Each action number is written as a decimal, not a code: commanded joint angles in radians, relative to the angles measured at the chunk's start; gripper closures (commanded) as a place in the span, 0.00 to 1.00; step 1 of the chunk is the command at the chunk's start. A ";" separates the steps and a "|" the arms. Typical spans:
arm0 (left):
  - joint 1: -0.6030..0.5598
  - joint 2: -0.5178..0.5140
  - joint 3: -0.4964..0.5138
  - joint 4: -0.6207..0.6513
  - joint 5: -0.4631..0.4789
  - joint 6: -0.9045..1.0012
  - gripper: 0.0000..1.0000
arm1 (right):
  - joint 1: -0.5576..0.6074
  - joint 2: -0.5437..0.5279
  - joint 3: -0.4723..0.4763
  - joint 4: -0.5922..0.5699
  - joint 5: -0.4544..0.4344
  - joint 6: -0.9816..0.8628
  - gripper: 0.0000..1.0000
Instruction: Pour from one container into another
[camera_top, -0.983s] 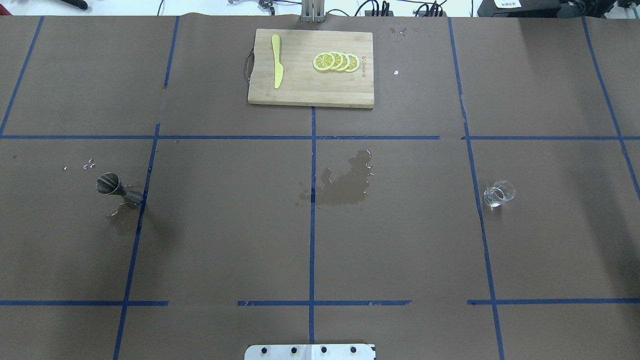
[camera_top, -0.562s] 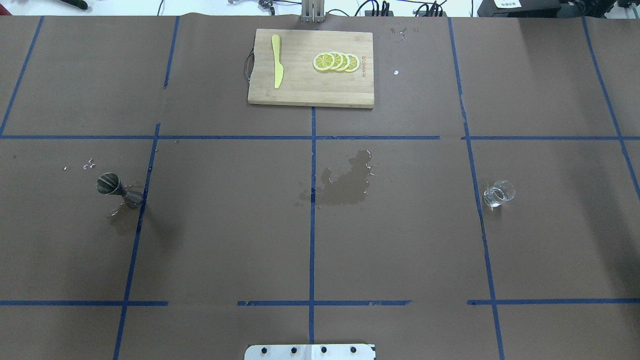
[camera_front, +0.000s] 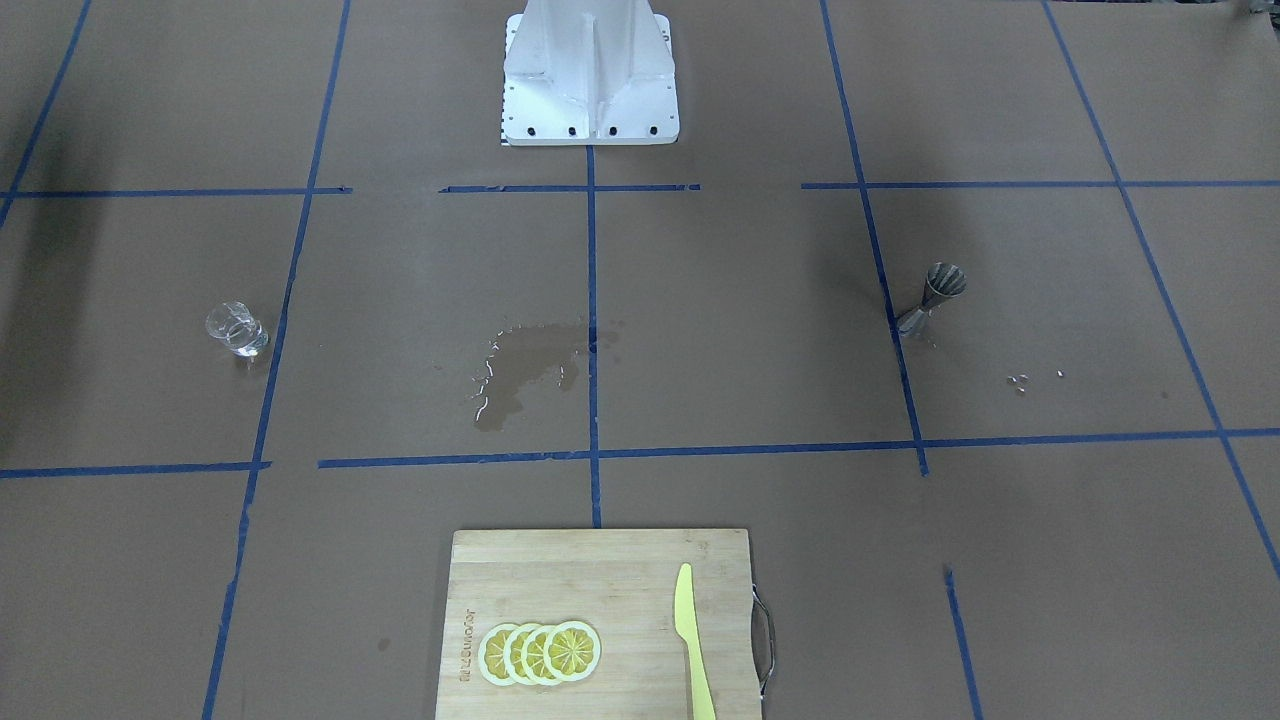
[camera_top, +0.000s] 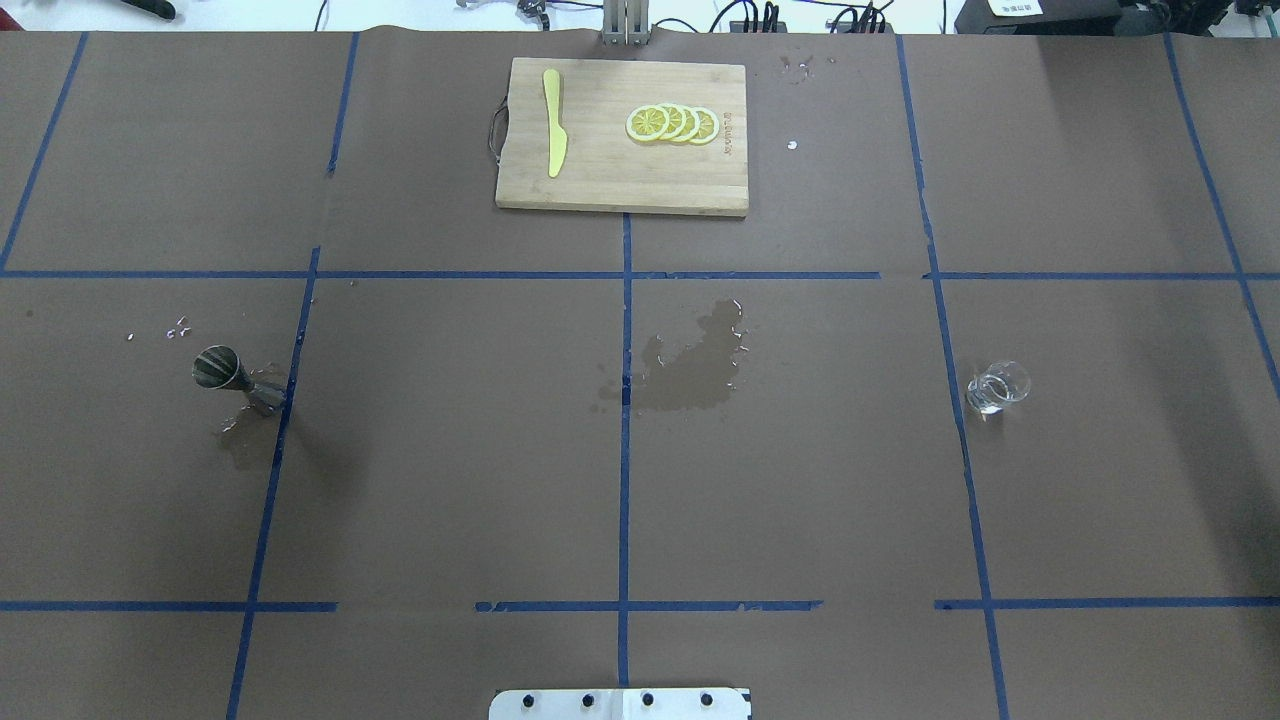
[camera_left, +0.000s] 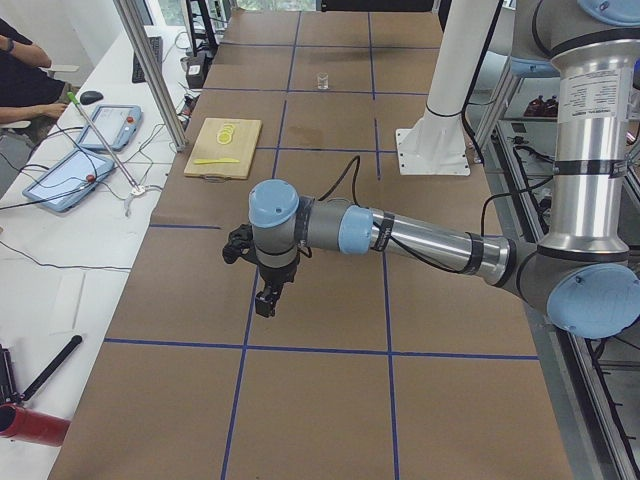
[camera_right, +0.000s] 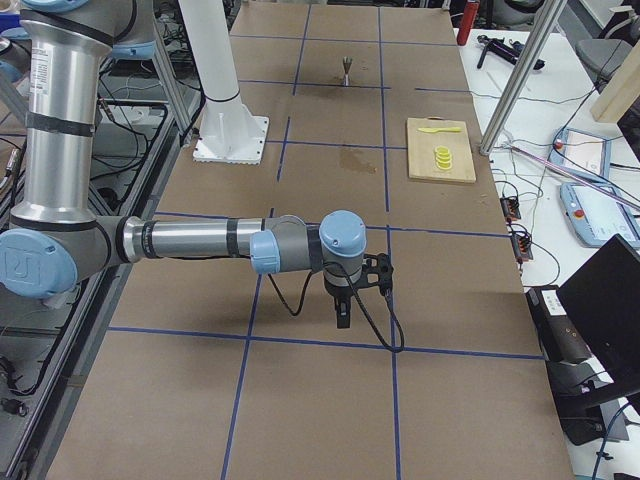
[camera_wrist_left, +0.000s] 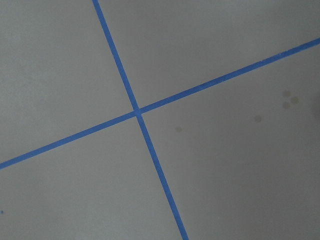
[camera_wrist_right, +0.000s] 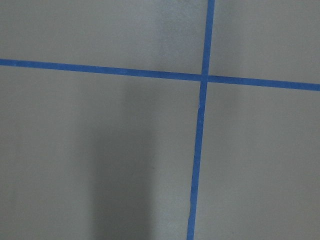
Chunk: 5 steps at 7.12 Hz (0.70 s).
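Note:
The small clear glass cup (camera_top: 998, 386) (camera_front: 236, 328) stands upright on the brown table on my right side. It shows tiny at the far end in the exterior left view (camera_left: 322, 81). The metal hourglass jigger (camera_top: 235, 378) (camera_front: 932, 297) stands upright on my left side, beside a blue tape line, with a small wet patch at its foot. Neither gripper is near either one. My left gripper (camera_left: 263, 305) and right gripper (camera_right: 343, 318) hang over bare table at opposite ends and show only in the side views. I cannot tell whether they are open or shut.
A wooden cutting board (camera_top: 600, 180) at the far middle carries lemon slices (camera_top: 672, 123) and a yellow knife (camera_top: 553, 122). A wet stain (camera_top: 690, 365) marks the table's centre. The robot base plate (camera_front: 590, 90) sits at the near edge. A person's arm (camera_left: 30, 105) rests by tablets.

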<state>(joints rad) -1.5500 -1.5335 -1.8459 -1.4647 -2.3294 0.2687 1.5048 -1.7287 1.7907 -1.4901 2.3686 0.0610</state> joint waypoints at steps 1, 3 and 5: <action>0.002 -0.002 -0.004 0.000 -0.036 0.000 0.00 | 0.000 -0.005 0.003 0.016 0.003 -0.004 0.00; 0.023 -0.005 -0.007 -0.059 -0.039 -0.107 0.00 | 0.000 -0.009 0.003 0.028 0.008 0.006 0.00; 0.057 -0.005 -0.007 -0.174 -0.041 -0.248 0.00 | 0.000 -0.009 -0.002 0.033 0.008 0.011 0.00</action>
<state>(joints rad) -1.5130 -1.5384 -1.8527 -1.5654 -2.3693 0.1070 1.5048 -1.7375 1.7912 -1.4600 2.3759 0.0689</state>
